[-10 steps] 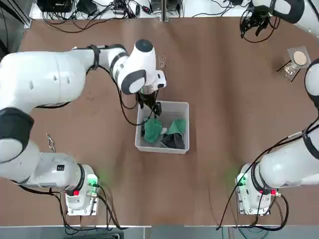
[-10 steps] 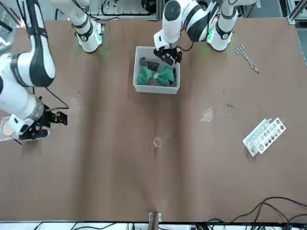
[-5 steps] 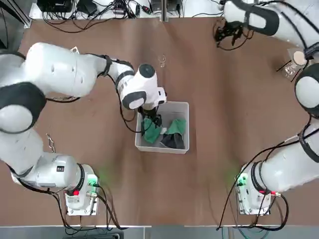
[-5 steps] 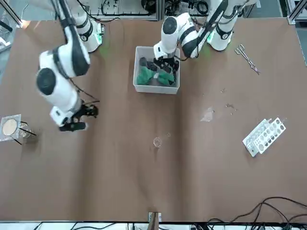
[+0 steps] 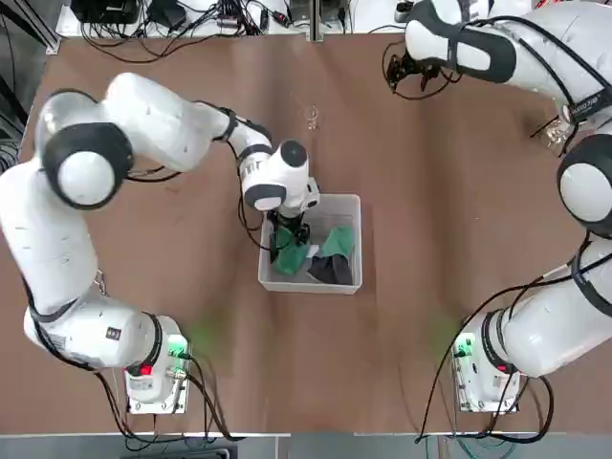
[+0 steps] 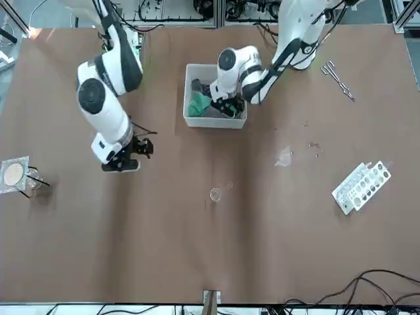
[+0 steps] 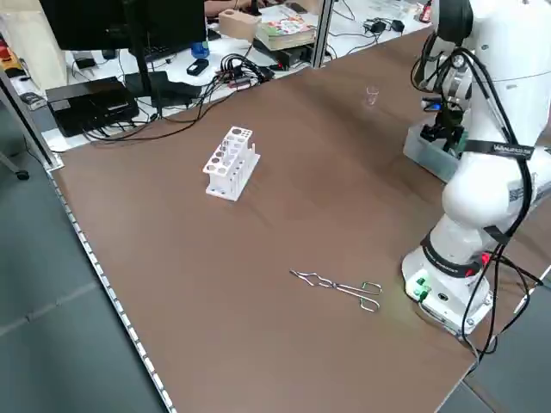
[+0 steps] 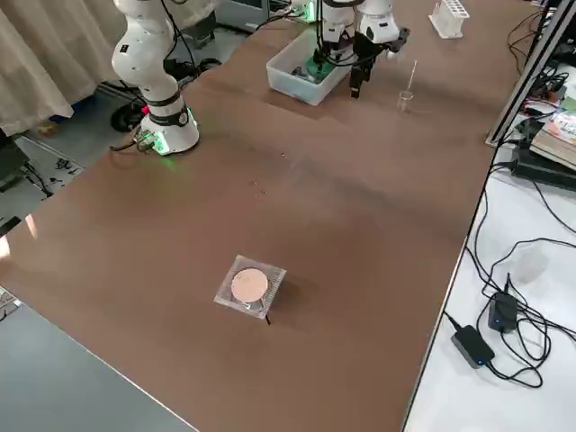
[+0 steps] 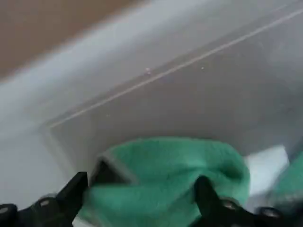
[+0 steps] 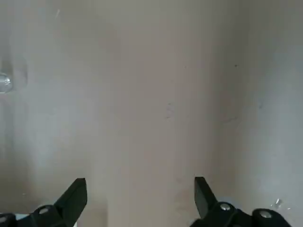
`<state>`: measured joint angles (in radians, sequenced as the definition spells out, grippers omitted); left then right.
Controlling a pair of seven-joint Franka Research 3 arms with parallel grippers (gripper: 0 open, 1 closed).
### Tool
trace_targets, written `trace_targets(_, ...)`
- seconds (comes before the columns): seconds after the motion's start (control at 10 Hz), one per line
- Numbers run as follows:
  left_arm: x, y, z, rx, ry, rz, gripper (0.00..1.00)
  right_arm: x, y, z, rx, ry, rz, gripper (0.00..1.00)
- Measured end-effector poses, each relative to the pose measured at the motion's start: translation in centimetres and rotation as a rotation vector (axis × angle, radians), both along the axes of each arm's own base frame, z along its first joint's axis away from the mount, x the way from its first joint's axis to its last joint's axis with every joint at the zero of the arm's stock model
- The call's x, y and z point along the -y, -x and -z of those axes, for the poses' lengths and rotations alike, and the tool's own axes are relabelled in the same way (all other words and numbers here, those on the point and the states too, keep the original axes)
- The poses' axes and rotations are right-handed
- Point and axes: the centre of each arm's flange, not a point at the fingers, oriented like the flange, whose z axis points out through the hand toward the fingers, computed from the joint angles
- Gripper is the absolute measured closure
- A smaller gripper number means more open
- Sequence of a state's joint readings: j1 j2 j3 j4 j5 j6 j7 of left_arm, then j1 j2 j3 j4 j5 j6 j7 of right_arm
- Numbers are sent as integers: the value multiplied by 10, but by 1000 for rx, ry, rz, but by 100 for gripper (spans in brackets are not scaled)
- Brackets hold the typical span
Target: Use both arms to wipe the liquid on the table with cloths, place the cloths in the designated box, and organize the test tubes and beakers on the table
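Observation:
The light grey box (image 5: 346, 200) sits mid-table with two green cloths in it, one (image 5: 292, 256) on its left side and one (image 5: 340, 239) on its right. My left gripper (image 5: 289, 232) reaches down into the box. In the left wrist view it (image 9: 142, 194) stands open, its fingers either side of a green cloth (image 9: 175, 165). My right gripper (image 5: 404, 73) hangs open over bare table near the far edge, holding nothing (image 10: 140, 194). A small clear beaker (image 5: 312, 117) stands beyond the box, also seen in the front view (image 6: 214, 193).
A white perforated test tube rack (image 6: 361, 187) lies far out on the robot's left, with metal tongs (image 6: 338, 72) nearer the left base. A wire stand with a round pale disc (image 6: 14, 174) is at the far right. A faint pale smear (image 6: 283, 157) marks the table.
My right arm swung its gripper from the far right corner toward the middle of the far edge. My left gripper sank lower into the box over the cloth.

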<state>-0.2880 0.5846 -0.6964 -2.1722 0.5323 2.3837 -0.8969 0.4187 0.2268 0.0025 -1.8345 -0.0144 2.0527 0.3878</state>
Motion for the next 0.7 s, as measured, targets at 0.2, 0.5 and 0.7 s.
trace_targets(0.2, 14, 9, 10, 20, -13, -7, 18, -4, 0, 9, -5, 3, 14, 0)
trace_targets(0.5, 16, 0, 3, 38, -4, -52, 63, -2, -1, 11, -5, 4, 19, 0)
trace_targets(0.7, 17, -6, -10, 65, -6, -67, 87, -2, -1, 11, -4, 4, 20, 0)
